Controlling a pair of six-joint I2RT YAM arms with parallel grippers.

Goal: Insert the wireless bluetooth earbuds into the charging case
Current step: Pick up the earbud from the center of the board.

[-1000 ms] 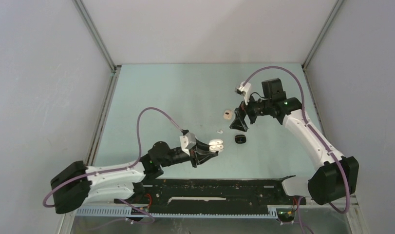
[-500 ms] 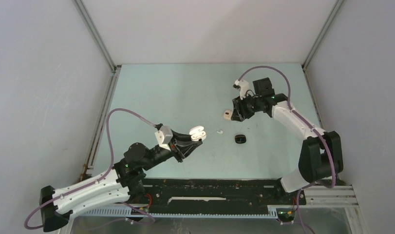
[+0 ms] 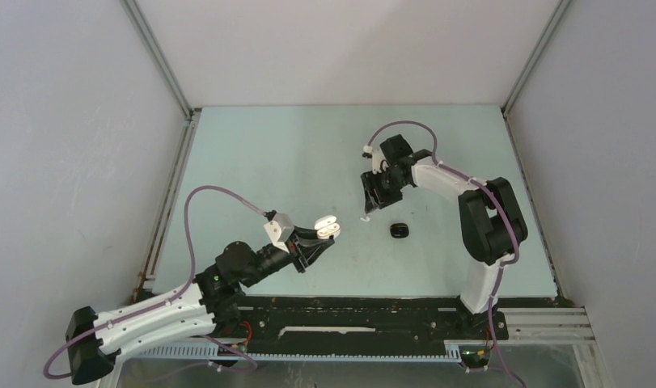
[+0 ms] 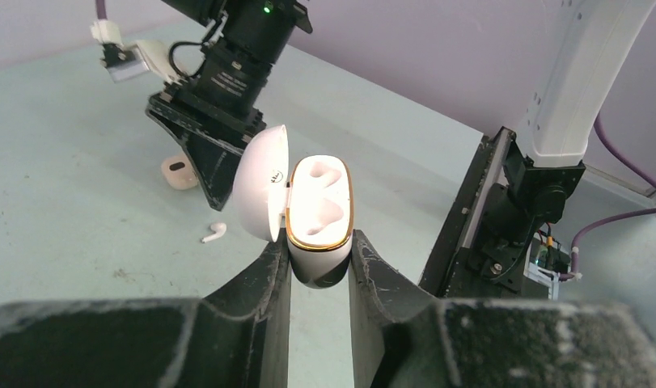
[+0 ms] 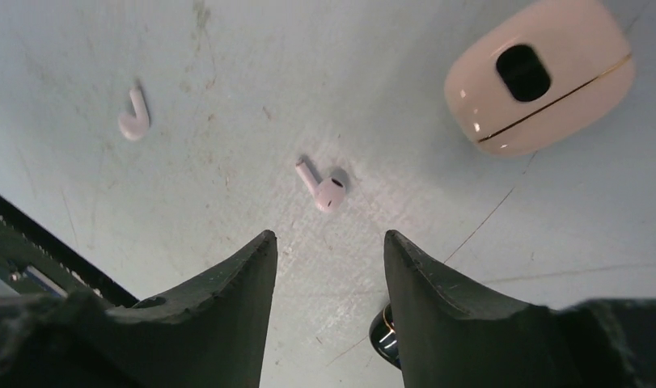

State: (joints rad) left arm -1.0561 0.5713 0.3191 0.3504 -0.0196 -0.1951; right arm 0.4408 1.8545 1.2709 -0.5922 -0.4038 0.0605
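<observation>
Pretty bright, soft even light all round, only faint shadows on the desk [image 3: 268,162]. The white case [image 4: 318,212] blows out a bit in the left wrist view. The near fingers [image 5: 219,323] look soft and blurry up close.

Right gripper [image 5: 328,242], jaws spread: I see bare table [image 5: 227,73] all round the beige earbud [image 5: 326,192]; beige case [image 5: 543,77] well apart, black case [image 5: 383,331] partly hidden beside one finger.

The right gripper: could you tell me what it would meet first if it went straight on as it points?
Probably the pinkish earbud on the table, just beyond the open right gripper; the white earbud and beige case lie to either side. Depth is unclear.
</observation>
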